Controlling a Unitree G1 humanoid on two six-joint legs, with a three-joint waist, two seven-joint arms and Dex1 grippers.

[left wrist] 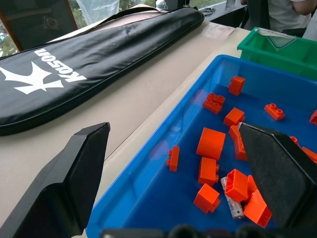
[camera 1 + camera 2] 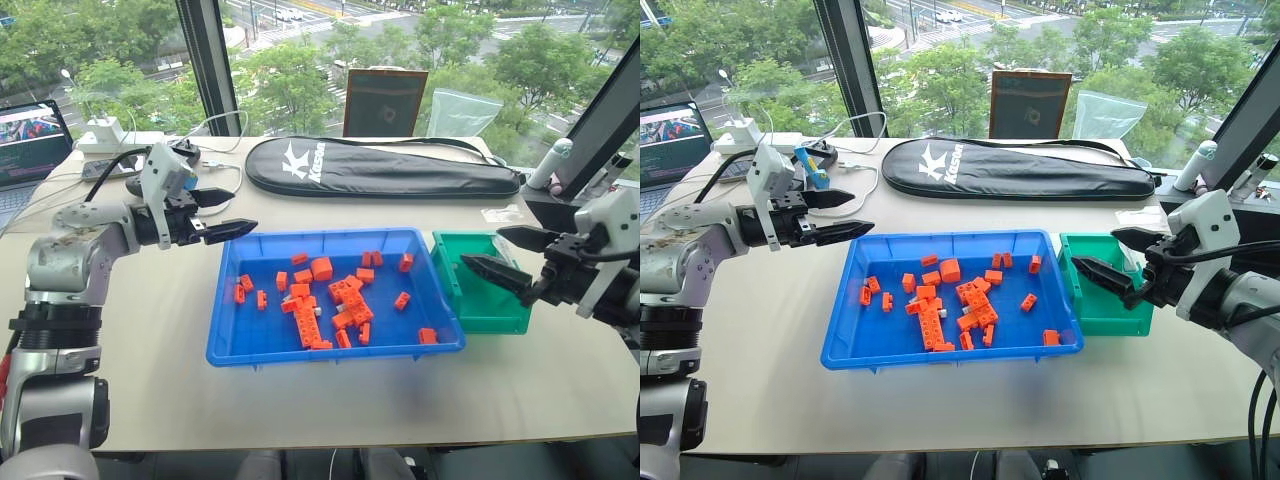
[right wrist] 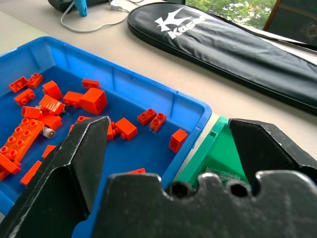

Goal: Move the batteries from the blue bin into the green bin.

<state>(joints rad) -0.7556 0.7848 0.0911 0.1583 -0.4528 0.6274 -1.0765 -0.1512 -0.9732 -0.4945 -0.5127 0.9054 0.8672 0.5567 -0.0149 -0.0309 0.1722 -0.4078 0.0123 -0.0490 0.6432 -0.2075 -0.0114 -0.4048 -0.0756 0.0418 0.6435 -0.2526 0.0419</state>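
Observation:
The blue bin (image 2: 330,354) sits mid-table, strewn with orange bricks. One grey battery (image 1: 231,199) lies half under bricks near the tray's middle, and a battery end (image 3: 48,132) pokes out of the brick pile. The green bin (image 2: 495,320) stands against the tray's right side; I cannot see what is inside it. My left gripper (image 2: 228,212) hovers open and empty over the table just off the tray's back left corner. My right gripper (image 2: 483,248) is open and empty above the green bin, pointing toward the tray.
A long black racket bag (image 2: 380,168) lies across the table behind both bins. A laptop (image 2: 30,140) and a power strip with cables (image 2: 105,135) sit at the back left. A white bottle (image 2: 552,162) stands at the back right.

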